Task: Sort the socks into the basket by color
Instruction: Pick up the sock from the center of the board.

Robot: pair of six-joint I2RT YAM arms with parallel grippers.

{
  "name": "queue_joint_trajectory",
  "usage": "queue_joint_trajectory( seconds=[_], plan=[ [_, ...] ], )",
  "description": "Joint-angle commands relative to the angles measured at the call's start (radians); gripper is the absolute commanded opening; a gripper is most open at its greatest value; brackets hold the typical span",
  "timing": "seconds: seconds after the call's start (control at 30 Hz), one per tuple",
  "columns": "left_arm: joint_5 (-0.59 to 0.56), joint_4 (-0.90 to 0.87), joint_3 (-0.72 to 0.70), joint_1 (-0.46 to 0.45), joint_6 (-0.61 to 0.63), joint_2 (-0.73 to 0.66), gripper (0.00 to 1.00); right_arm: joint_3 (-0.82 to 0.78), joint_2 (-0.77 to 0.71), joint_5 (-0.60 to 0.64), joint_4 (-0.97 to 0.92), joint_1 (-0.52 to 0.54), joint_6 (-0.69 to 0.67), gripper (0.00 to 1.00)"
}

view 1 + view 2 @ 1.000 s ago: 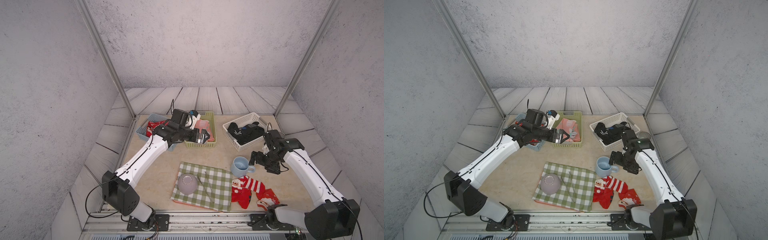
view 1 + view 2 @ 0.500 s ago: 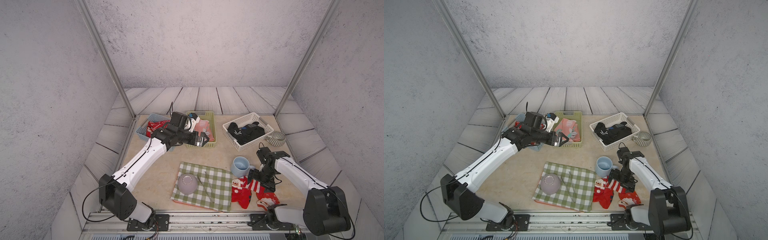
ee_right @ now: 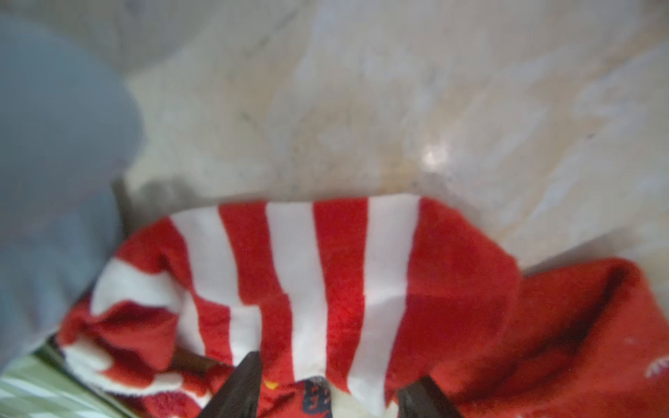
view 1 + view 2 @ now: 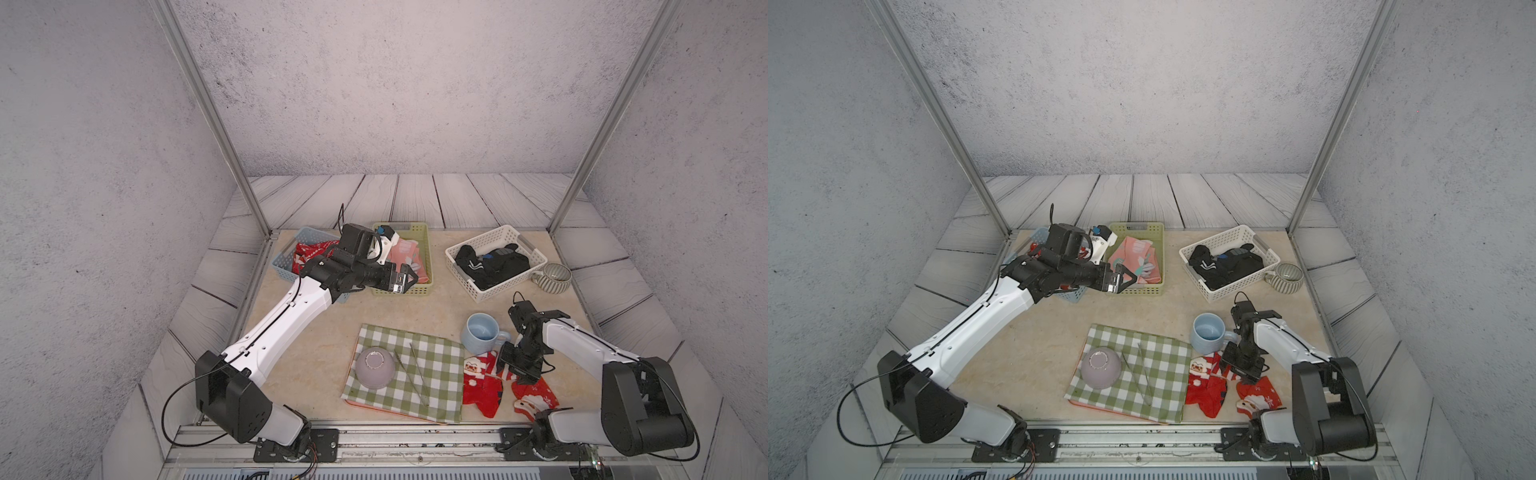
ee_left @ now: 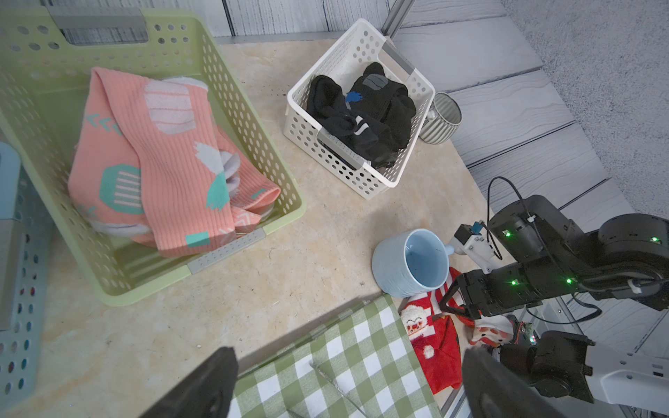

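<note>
Tabletop [image 4: 374, 307] w/ 3 baskets [image 4: 494, 296], 2 mugs [image 4: 478, 347], checked cloth [image 4: 436, 374], prob. 2 red socks [image 4: 482, 390]

A green-and-white checked cloth [image 4: 436, 365] lies flat on the beige marbled tabletop [image 4: 316, 332], lower centre in both top views, with a thin orange-pink edge showing under its lower border. On the cloth's left part sits a lilac bowl [image 4: 375, 368], turned upside down. Just to its right lie two thin rods [image 4: 419, 374]. A pale blue mug [image 4: 480, 333] stands upright just off the cloth's upper right corner. A grey ribbed mug [image 4: 555, 278] stands at the right edge of the tabletop.
</note>
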Motion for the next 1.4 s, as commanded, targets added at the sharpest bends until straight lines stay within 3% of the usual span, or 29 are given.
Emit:
queue_joint_trajectory(
  seconds=[0.0, 0.13, 0.23, 0.33, 0.43, 0.53, 0.6, 0.73, 0.87, 1.37],
  plan=[
    [0.002, 0.003, -0.002, -0.004, 0.009, -0.005, 1.0, -0.012, -0.006, 0.048, 0.025, -0.001, 0.017, 0.58],
    [0.001, 0.005, 0.002, -0.004, 0.01, -0.004, 1.0, -0.018, 0.005, 0.04, 0.059, -0.001, 0.012, 0.45],
    [-0.002, 0.006, 0.003, -0.002, 0.009, -0.002, 1.0, -0.024, -0.005, 0.049, 0.085, -0.001, 0.018, 0.45],
    [-0.003, 0.007, 0.001, -0.001, 0.009, -0.004, 1.0, -0.03, -0.032, 0.061, 0.106, 0.0, 0.03, 0.51],
    [-0.002, 0.008, -0.002, -0.002, 0.006, -0.004, 1.0, -0.039, -0.057, 0.063, 0.132, -0.001, 0.038, 0.48],
    [-0.001, 0.012, -0.001, -0.002, 0.005, -0.003, 1.0, -0.041, -0.071, 0.064, 0.136, 0.0, 0.037, 0.32],
    [-0.001, 0.012, 0.001, -0.002, 0.007, -0.005, 1.0, -0.044, -0.096, 0.06, 0.134, -0.001, 0.036, 0.28],
    [-0.007, 0.014, 0.0, -0.002, 0.008, -0.008, 1.0, -0.043, -0.145, 0.058, 0.11, 0.0, 0.029, 0.1],
    [-0.006, 0.021, 0.002, -0.002, 0.005, -0.008, 1.0, -0.026, -0.194, 0.056, 0.068, 0.001, 0.018, 0.0],
    [0.019, 0.058, 0.016, -0.002, -0.018, -0.002, 1.0, 0.088, -0.332, 0.035, -0.048, 0.001, -0.033, 0.0]
  ],
)
